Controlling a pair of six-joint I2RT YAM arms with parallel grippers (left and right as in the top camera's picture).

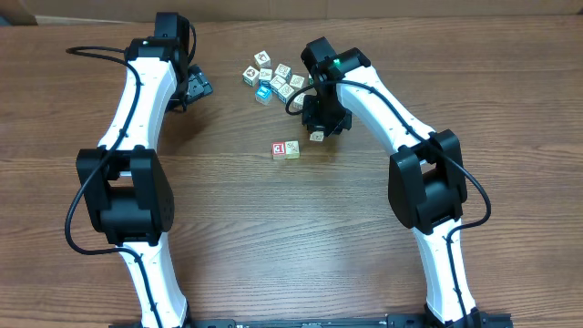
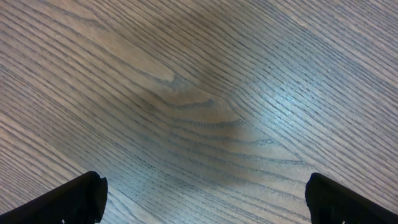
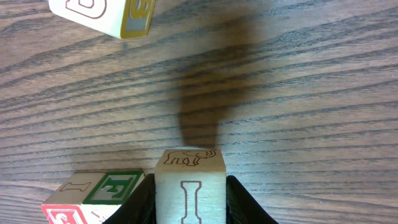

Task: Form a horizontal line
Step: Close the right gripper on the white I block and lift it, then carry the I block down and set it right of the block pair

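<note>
The horizontal line is a short row of two cubes mid-table: a red-and-white cube [image 1: 278,149] with a pale cream cube [image 1: 292,148] touching its right side. My right gripper [image 1: 318,135] is shut on a third pale cube [image 1: 316,137] with an elephant and a letter I [image 3: 189,186], held just right of the row and slightly behind it. In the right wrist view the row's cream cube with a green face [image 3: 106,186] sits to the left of the held cube. My left gripper [image 2: 205,199] is open and empty over bare wood at the back left.
An irregular bunch of white, yellow and blue-edged cubes [image 1: 273,80] lies at the back, just left of the right wrist. One cube of it shows at the top left of the right wrist view [image 3: 106,15]. The left arm [image 1: 137,109] stretches along the left side.
</note>
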